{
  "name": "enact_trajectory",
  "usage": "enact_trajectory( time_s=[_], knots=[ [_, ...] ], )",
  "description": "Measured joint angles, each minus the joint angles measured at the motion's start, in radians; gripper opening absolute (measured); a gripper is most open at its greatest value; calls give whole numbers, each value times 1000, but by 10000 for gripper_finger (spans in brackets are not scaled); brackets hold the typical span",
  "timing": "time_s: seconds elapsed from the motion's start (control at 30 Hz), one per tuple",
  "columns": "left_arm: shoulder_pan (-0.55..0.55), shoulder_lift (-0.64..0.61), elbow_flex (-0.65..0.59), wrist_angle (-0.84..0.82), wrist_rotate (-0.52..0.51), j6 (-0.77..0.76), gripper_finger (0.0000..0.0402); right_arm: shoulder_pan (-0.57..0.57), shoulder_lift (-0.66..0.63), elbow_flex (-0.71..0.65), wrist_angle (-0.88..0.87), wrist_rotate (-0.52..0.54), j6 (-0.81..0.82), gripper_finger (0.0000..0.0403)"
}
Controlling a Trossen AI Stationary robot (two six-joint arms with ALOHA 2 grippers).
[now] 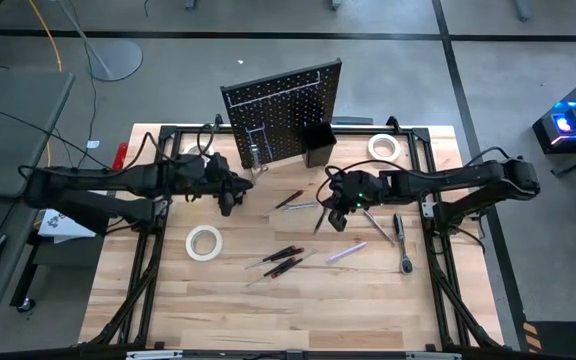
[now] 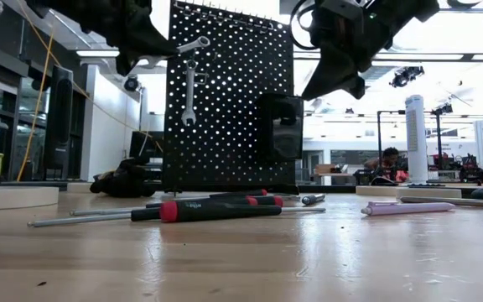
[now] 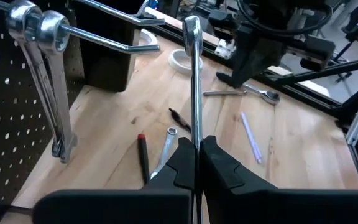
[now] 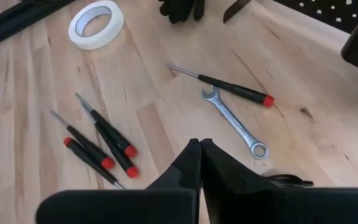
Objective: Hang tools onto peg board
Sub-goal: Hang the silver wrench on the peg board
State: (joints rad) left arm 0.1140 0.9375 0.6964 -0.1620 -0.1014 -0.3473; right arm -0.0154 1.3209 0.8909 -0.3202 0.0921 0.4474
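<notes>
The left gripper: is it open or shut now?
Shut. In the left wrist view the left gripper has its fingers pressed against a silver wrench held upright, near the peg board.

The upright black peg board (image 1: 283, 108) is dotted with even rows of small pale holes, and a plain black bin (image 1: 318, 146) sits on its front. Silver wrenches (image 2: 189, 88) hang against it. The pale wooden table (image 1: 268, 310) shows straight plank grain. On it lie white tape rolls (image 1: 204, 242), dark-handled screwdrivers with red ends (image 4: 101, 148) and a slim purple tool (image 1: 348, 251)
</notes>
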Motion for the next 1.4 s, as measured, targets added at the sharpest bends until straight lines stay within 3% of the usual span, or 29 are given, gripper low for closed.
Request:
enact_trajectory(
  time_s=[0.3, 0.43, 0.6, 0.8, 0.97, 1.4],
  knots=[
    [4, -47, 2, -80, 12, -8, 0, 0, 0, 0, -1, -3, 4, 0],
    [4, -90, 2, -155, -31, -8, 0, 0, 0, 0, -3, -3, 4, 0],
    [4, -106, 2, -120, -36, 17, 0, 0, 0, 0, -4, 5, -1, 0],
    [3, -77, 2, -123, 103, 12, 0, -5, 0, 0, -5, 5, -2, 0],
    [21, -46, 2, -96, 43, 42, 0, -5, 0, 0, -4, 5, -1, 0],
    [64, -19, 2, -58, 43, 44, 0, -5, 0, 0, -5, 1, 0, 0]
  ],
)
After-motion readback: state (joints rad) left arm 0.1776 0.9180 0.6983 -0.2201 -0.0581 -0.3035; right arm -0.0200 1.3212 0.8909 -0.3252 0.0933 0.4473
